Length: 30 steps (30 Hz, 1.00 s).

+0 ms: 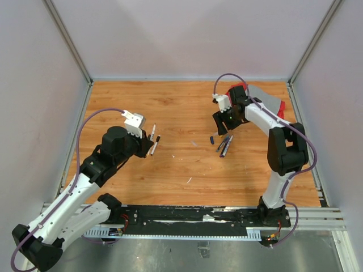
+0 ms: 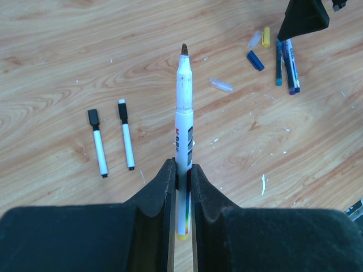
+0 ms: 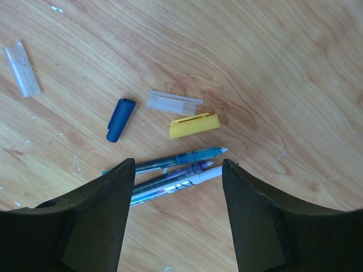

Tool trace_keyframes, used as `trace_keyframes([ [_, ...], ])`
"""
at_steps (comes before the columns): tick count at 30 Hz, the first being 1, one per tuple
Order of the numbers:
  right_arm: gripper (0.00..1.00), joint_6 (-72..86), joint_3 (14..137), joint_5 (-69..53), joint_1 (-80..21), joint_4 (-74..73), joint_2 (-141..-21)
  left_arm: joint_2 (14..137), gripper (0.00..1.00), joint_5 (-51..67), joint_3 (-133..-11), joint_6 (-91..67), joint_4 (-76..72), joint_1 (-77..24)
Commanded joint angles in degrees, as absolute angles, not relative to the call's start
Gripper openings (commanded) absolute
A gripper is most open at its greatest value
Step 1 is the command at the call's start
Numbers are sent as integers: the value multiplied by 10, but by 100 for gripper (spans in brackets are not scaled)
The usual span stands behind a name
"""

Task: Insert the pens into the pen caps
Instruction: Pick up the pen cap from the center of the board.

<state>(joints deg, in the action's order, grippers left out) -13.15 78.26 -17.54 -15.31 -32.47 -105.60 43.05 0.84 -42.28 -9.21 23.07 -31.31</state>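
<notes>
My left gripper is shut on a white pen with a yellow rear end; its bare dark tip points away from me. Left of it lie two short white pens with black caps on. My right gripper is open, hovering just above three uncapped pens that lie side by side: teal, purple and white. Beyond them rest a blue pen cap, a yellow cap and two clear caps. From above, the right gripper hangs over those pens; the left gripper is mid-left.
A red object and a grey sheet sit at the back right behind the right arm. Grey walls close in the wooden table on three sides. Small white scraps dot the wood.
</notes>
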Motion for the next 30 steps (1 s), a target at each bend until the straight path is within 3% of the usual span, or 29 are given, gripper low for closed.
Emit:
trace_keyframes([
  [1,64,-214,823,-159,-147,-374,-1082,430,1,8,-416,-83,223,-311],
  [20,68,-256,903,-172,-148,-421,-1187,447,1,7,-414,-80,216,-311],
  [30,64,-263,933,-178,-151,-436,-1220,451,1,7,-413,-80,213,-311],
])
